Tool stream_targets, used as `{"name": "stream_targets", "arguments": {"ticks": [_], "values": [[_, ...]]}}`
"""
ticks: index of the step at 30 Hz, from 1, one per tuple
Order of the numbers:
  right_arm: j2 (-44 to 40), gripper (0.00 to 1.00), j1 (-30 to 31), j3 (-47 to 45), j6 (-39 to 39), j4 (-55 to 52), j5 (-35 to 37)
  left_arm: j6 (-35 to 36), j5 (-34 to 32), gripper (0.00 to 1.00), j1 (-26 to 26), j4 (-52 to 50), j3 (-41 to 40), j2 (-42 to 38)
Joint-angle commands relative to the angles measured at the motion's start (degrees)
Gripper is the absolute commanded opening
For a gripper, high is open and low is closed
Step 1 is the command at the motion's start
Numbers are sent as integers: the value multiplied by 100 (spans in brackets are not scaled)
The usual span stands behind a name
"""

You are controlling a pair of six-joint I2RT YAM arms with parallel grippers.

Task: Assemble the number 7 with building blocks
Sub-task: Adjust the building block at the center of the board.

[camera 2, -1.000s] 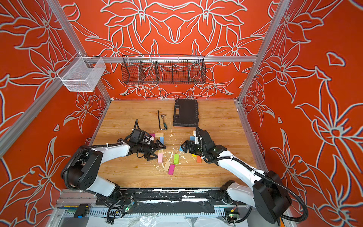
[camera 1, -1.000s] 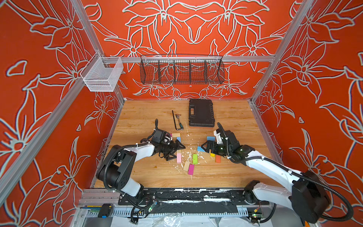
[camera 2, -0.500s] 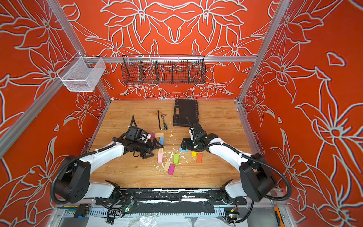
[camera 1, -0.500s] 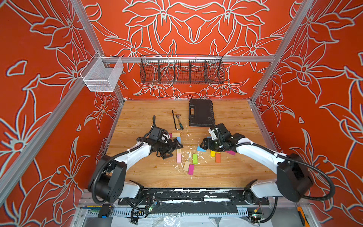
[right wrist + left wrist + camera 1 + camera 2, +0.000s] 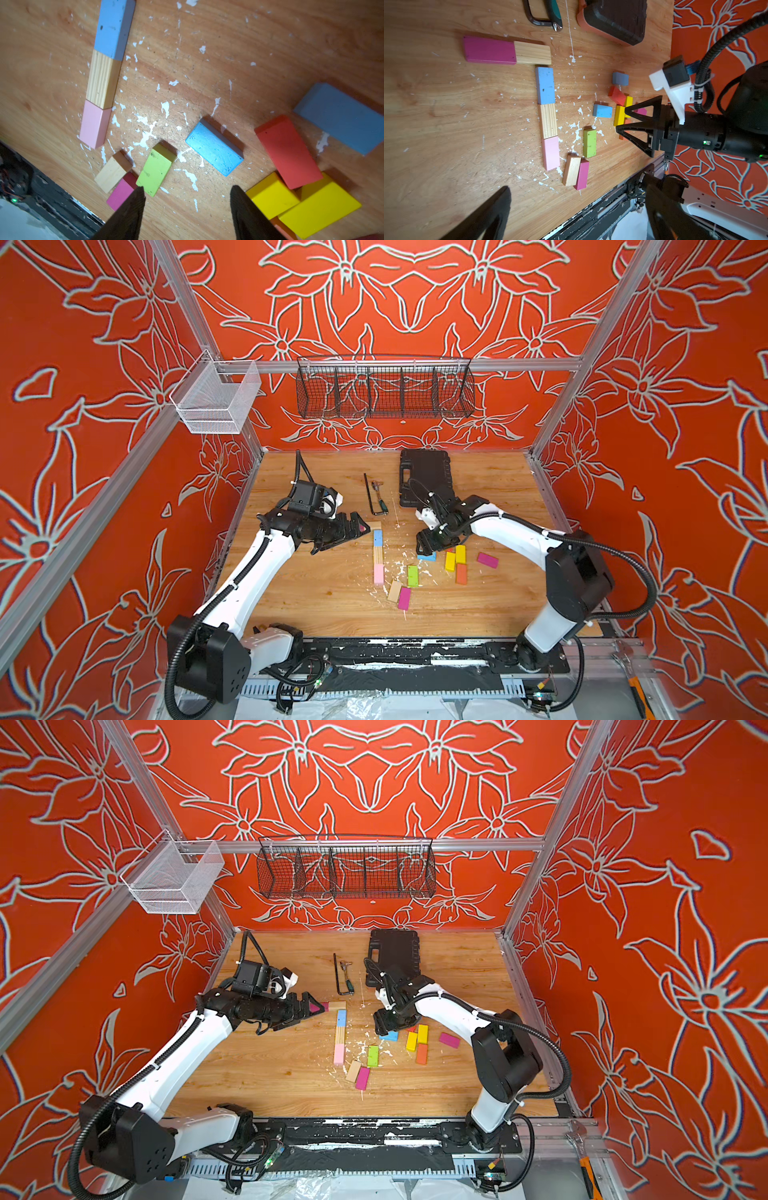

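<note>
Jaws on my right gripper hang spread, empty, over the spare blue block; my left gripper, also spread, sits by the magenta block. The number 7 lies between them, seemingly finished: I'd lift both clear without nudging it.

Loose blocks lie rt of number 7.

**Number 7 lying flat, spare blocks scattered beside it**

The number 7 is lying flat. A magenta block and a plain wood block are forming its top bar end to end. A blue block, a second wood block and a pink block are running down as its stem. Loose blocks are lying beside the stem: a green block, a light blue block, a red block and two yellow blocks.
</note>
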Motion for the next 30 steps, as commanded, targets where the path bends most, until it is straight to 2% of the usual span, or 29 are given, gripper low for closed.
{"name": "stream_targets", "arguments": {"ticks": [1,7,16,30], "values": [[179,68,168,122,-960,-482,370,447,7,98,156,-413,86,-98],[479,68,458,122,-1525,-425,925,835,-141,98,342,-621,108,-194],[928,68,510,271,-1810,-303,1591,1168,-341,97,472,-724,43,-313],[1427,67,514,684,-1997,-430,1961,1404,-354,98,618,-653,-239,-327]]}}
